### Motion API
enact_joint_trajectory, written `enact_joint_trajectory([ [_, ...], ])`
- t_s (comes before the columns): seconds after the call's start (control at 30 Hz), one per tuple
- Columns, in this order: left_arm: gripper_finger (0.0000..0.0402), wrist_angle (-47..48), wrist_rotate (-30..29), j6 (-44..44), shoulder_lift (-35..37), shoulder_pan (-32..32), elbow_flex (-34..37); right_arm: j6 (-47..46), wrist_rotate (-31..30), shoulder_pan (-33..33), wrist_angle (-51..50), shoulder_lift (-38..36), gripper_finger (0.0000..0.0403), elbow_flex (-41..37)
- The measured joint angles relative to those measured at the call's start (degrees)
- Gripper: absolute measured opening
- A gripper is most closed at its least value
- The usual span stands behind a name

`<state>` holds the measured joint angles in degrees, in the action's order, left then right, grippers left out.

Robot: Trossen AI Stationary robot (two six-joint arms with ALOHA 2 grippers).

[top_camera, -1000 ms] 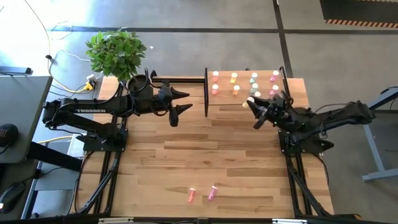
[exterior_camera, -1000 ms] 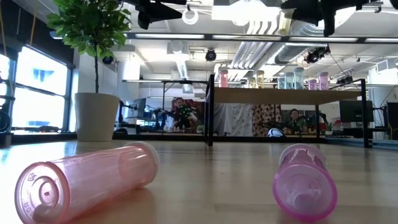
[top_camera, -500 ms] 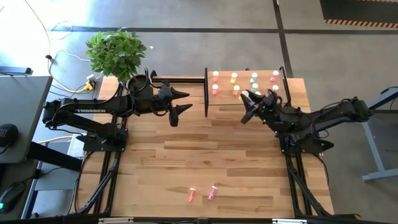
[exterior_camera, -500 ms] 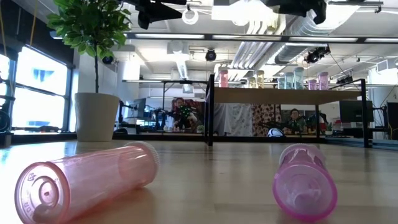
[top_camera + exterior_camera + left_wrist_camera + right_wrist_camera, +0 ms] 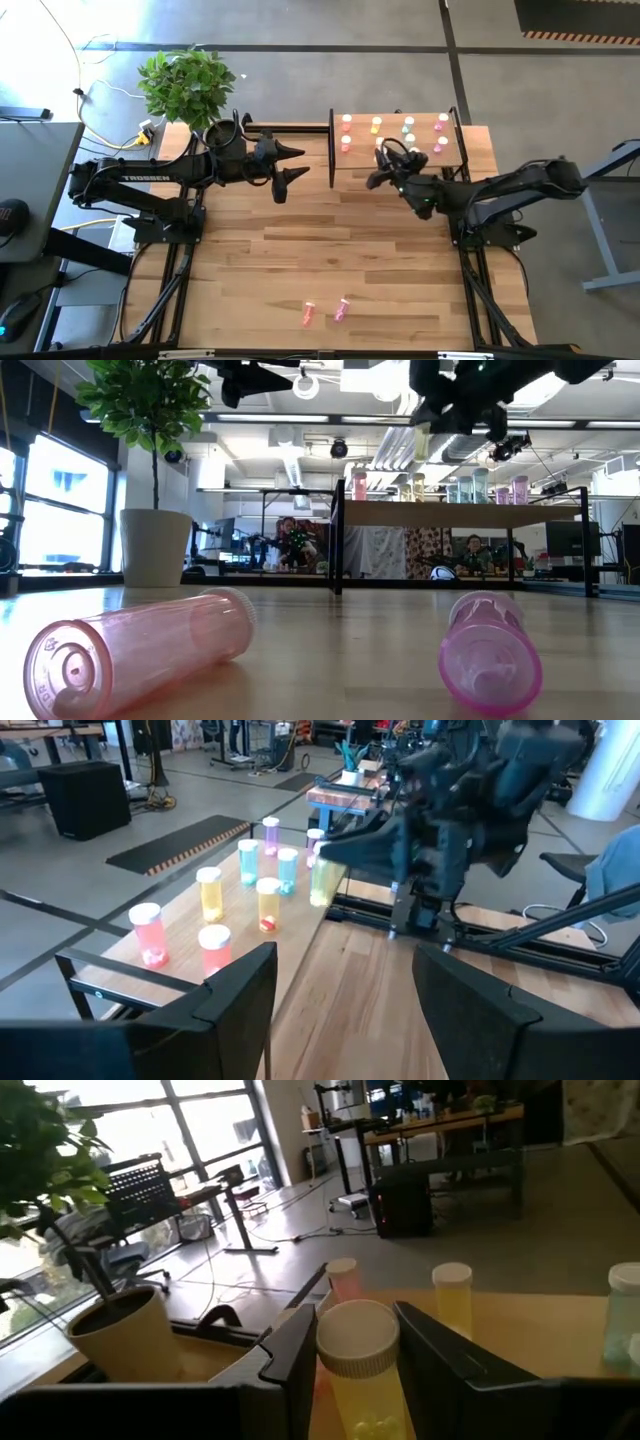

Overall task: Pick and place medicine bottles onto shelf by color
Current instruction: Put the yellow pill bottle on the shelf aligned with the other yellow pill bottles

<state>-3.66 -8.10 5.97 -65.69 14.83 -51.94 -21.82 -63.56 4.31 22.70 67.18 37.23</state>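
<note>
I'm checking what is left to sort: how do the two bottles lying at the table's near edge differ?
The left bottle is salmon pink and lies almost side-on in the low view; the right bottle is magenta and lies end-on, so it looks shorter. The two lie apart, at different angles. Both are translucent, on their sides on the table, far from the shelf.

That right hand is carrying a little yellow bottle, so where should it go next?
Probably on over the shelf toward the yellow bottles standing there, then lower: the right hand holds a yellow bottle above the shelf.
</note>
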Motion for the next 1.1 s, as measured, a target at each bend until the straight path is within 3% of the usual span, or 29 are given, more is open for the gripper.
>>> enact_joint_trajectory([
  [0.23, 0.0223, 0.03, 0.00, -0.61, 0.00, 0.00, 0.00, -4.14, -5.20, -0.67, -1.79, 3.54, 0.0106, 0.00],
  [0.5, 0.0223, 0.04, 0.00, -0.61, 0.00, 0.00, 0.00, -18.42, -7.31, -0.65, -12.25, 3.82, 0.0106, 0.00],
  [1.1, 0.0223, 0.07, 0.00, -0.61, 0.00, 0.00, -0.02, -20.47, -3.85, -3.58, -11.52, 8.44, 0.0106, 0.04],
])
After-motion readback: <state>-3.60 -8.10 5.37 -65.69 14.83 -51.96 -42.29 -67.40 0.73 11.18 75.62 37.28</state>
